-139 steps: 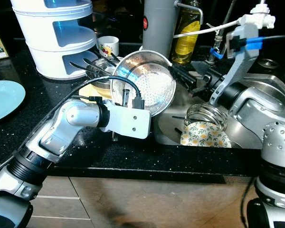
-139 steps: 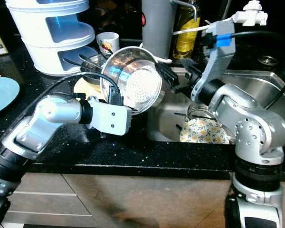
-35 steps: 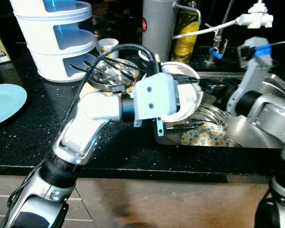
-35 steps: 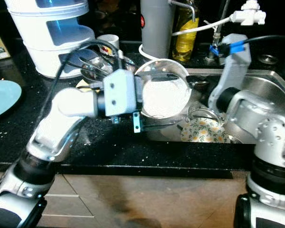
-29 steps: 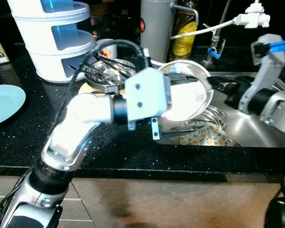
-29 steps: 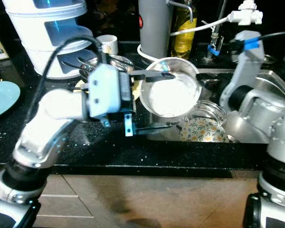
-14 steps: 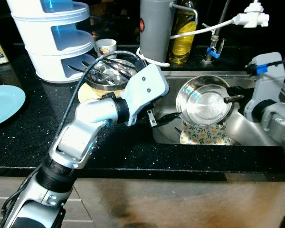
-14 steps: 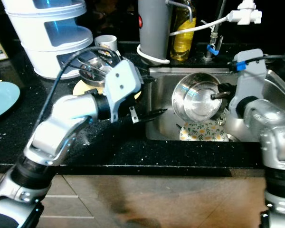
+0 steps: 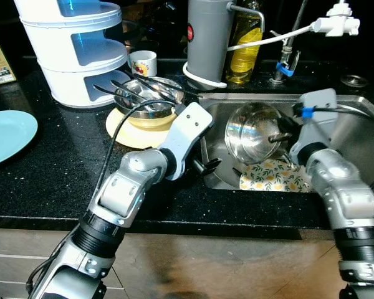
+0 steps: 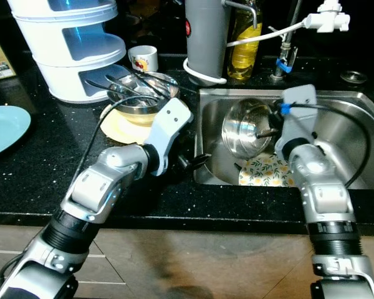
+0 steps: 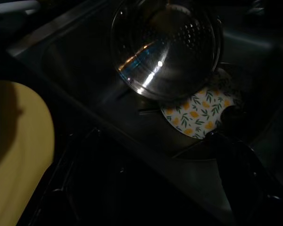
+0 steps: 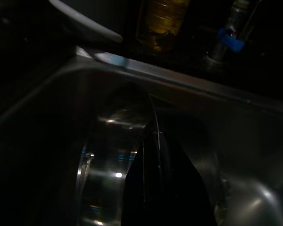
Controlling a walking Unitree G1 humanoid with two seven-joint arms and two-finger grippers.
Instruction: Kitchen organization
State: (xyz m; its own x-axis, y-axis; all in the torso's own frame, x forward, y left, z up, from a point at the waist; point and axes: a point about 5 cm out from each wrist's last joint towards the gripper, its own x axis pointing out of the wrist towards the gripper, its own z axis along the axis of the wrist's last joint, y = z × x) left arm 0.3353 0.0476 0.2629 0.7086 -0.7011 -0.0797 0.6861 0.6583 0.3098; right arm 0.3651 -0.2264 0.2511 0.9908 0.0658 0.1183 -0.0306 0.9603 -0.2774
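A steel colander (image 9: 252, 128) stands tilted on its side in the sink (image 9: 361, 134), above a floral plate (image 9: 271, 176) on the sink floor. My right gripper (image 9: 279, 131) is shut on the colander's rim; in the right wrist view its black fingers (image 12: 155, 183) pinch that rim (image 12: 108, 160). My left gripper (image 9: 206, 167) hangs at the sink's left edge, open, with nothing between its fingers. In the left wrist view the colander (image 11: 165, 47) and the floral plate (image 11: 198, 115) lie ahead of it.
A yellow plate (image 9: 121, 128) with a steel bowl of utensils (image 9: 143, 99) sits left of the sink. Behind stand a white tiered container (image 9: 75, 50), a cup (image 9: 142, 62), a grey flask (image 9: 209, 37), an oil bottle (image 9: 244, 43) and the tap (image 9: 287, 59). A blue plate (image 9: 6, 131) lies far left.
My left gripper drew back from the colander to the sink's left edge. My right gripper took the rim and lowered the colander into the sink.
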